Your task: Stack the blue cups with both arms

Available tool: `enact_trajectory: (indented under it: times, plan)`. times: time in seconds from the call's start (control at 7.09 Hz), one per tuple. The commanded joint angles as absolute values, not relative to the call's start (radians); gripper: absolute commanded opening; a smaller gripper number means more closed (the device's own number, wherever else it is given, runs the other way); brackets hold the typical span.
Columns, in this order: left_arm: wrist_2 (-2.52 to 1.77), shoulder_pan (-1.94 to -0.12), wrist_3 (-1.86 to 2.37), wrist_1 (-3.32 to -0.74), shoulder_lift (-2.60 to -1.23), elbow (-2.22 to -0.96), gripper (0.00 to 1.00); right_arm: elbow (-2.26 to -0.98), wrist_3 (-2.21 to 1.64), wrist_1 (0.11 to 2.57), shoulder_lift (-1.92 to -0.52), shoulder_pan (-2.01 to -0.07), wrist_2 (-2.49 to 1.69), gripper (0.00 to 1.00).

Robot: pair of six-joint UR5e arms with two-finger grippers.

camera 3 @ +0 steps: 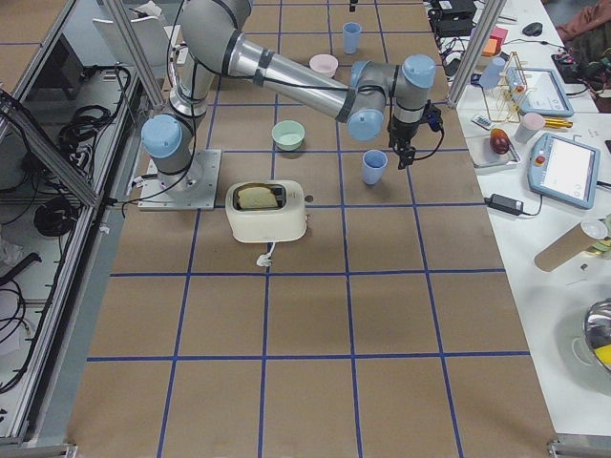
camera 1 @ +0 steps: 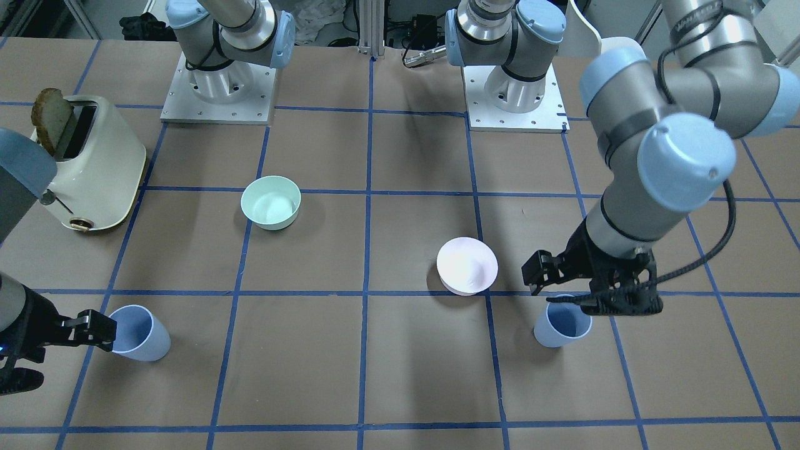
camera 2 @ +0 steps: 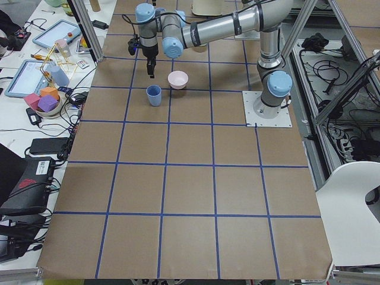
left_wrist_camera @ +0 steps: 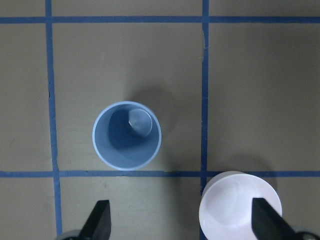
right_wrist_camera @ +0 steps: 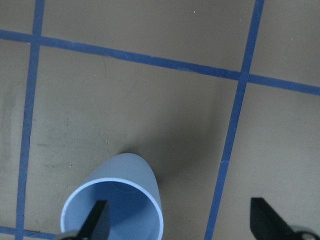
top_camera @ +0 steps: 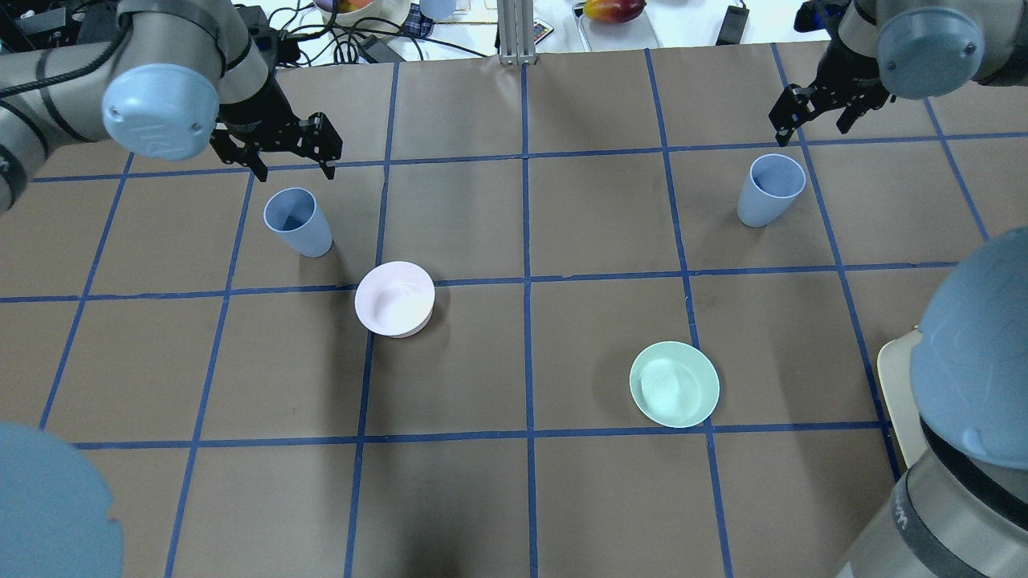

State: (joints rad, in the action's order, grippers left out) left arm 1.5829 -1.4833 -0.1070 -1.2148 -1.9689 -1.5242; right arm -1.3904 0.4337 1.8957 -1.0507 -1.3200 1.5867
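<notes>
left hand [top_camera: 295,170]: jaws spread wide, nothing held. It points straight down and hovers above left cup [top_camera: 297,223], not touching it.
left offset: in the wrist view the cup sits ahead of the jaw line and off to one side, so it is not between the jaws.
right hand [top_camera: 811,128]: same state, wide open and empty, pointing down over right cup [top_camera: 769,191].
right offset: the wrist view shows the cup low and to one side, with one jaw over its rim. Not centred either.
cups: both stand on the desk [top_camera: 522,498], well apart, one in each arm's half.
axis: long axis vertical on both, mouth up, narrow base down.
why the pose: my read is that each arm covers the cup on its own side. Wide jaws and a vertical approach suit straddling the wall or rim from above.
why upright: with the mouths up and the walls tapered, one cup can drop into the other without reorienting.
neighbours: pink bowl [top_camera: 394,299] is near the left cup but apart from it. Green bowl [top_camera: 674,384] is well clear of both.
next, as I judge it: centre each hand, then descend. The pink bowl is the closest obstacle.
</notes>
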Motion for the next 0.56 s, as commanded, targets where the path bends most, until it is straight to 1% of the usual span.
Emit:
enact_trajectory:
  times: [0.0, 0.14, 0.28, 0.42]
  plan:
    - [1.583, -1.471, -0.129, -1.166, -2.061, -1.517, 1.00, -1.423, 0.433, 1.859, -1.048, -1.316, 1.586, 0.99]
    - [1.582, -1.463, -0.127, -1.169, -2.075, -1.514, 0.88, -1.431, 0.437, 1.861, -1.039, -1.316, 1.585, 0.92]
    - [1.583, -1.463, -0.127, -1.169, -2.085, -1.516, 0.65, -1.431, 0.437, 1.868, -1.031, -1.316, 1.583, 0.86]
    - [1.583, -1.463, -0.127, -1.169, -2.088, -1.516, 0.27, -1.433, 0.437, 1.870, -1.023, -1.316, 1.586, 0.57]
